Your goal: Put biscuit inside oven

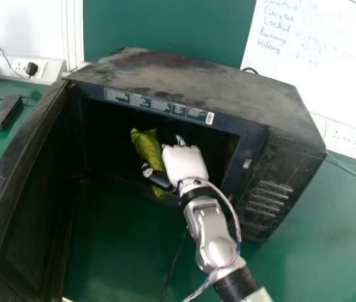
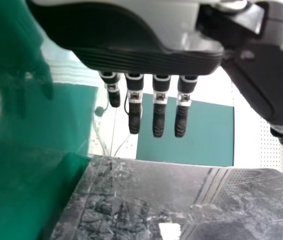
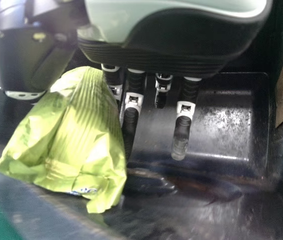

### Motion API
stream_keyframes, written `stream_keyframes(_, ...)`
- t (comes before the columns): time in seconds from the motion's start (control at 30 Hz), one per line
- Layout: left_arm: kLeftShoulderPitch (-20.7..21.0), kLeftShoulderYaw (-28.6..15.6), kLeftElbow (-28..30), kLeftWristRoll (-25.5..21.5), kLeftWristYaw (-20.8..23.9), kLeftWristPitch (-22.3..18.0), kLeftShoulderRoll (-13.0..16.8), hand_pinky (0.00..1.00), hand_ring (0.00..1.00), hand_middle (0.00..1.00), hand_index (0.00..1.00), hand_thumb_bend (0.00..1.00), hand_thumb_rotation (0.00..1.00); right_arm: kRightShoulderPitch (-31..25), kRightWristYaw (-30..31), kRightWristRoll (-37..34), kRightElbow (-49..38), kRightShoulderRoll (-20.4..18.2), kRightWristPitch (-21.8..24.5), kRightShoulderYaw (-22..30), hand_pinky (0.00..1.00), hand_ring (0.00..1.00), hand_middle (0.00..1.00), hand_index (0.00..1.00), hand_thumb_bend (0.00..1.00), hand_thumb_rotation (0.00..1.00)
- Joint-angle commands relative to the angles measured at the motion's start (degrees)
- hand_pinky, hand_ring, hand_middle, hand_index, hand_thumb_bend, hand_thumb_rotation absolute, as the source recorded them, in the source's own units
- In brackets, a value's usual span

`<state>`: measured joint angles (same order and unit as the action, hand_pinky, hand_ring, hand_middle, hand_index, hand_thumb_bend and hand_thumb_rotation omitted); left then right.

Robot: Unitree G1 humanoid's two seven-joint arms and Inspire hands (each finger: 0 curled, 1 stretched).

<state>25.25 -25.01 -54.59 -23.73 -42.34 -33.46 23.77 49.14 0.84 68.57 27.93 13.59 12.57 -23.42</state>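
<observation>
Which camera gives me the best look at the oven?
The head view: it takes in the oven's top, opening and swung-open door. The left wrist view shows part of its scuffed outside, the right wrist view part of its interior.

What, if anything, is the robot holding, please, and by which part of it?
The right hand holds the green packet between thumb and fingers, near its end closest to the robot.

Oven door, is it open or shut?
Open: the oven door is swung out, and the right hand holds the green packet in the opening.
</observation>
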Motion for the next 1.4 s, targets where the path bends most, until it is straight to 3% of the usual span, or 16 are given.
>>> stream_keyframes(0.0,-2.6,-0.1,-1.7,0.0,0.2,1.5,-1.2,0.78,0.82,0.84,0.82,0.77,0.57,2.8,-2.7,-1.5,2.9,0.5,-1.0,-0.8,0.4,0.44,0.43,0.5,0.53,0.0)
stream_keyframes(0.13,-2.8,0.2,-1.6,0.3,0.4,1.0,-1.3,0.78,0.82,0.84,0.82,0.76,0.58,5.6,-6.1,-4.1,8.9,0.6,-1.8,-1.6,0.51,0.52,0.52,0.47,0.53,0.0)
stream_keyframes(0.23,-2.9,0.3,-1.5,0.5,0.6,0.6,-1.3,0.78,0.82,0.84,0.81,0.76,0.58,7.6,-9.4,-5.7,13.8,0.7,-3.0,-2.4,0.54,0.54,0.53,0.46,0.53,0.0)
stream_keyframes(0.43,-2.8,0.2,-1.7,0.2,0.6,1.0,-1.3,0.78,0.82,0.84,0.81,0.78,0.57,11.5,-15.0,-8.4,23.1,0.4,-5.2,-4.2,0.5,0.5,0.51,0.47,0.53,0.0)
stream_keyframes(0.7,-2.8,0.1,-1.9,0.2,0.7,1.0,-1.3,0.78,0.82,0.84,0.81,0.79,0.56,15.1,-19.0,-10.4,30.2,-1.1,-6.3,-7.3,0.37,0.41,0.42,0.51,0.53,0.0)
stream_keyframes(1.0,-3.2,0.3,-1.2,0.2,0.8,0.9,-1.6,0.77,0.82,0.84,0.81,0.79,0.56,17.2,-20.0,-13.1,33.9,-1.9,-6.8,-8.8,0.44,0.46,0.46,0.5,0.53,0.0)
stream_keyframes(1.37,-3.3,0.4,-1.0,0.5,1.2,0.9,-1.6,0.77,0.82,0.84,0.82,0.8,0.56,17.6,-21.2,-14.0,34.3,-2.5,-4.8,-10.3,0.41,0.44,0.45,0.51,0.53,0.0)
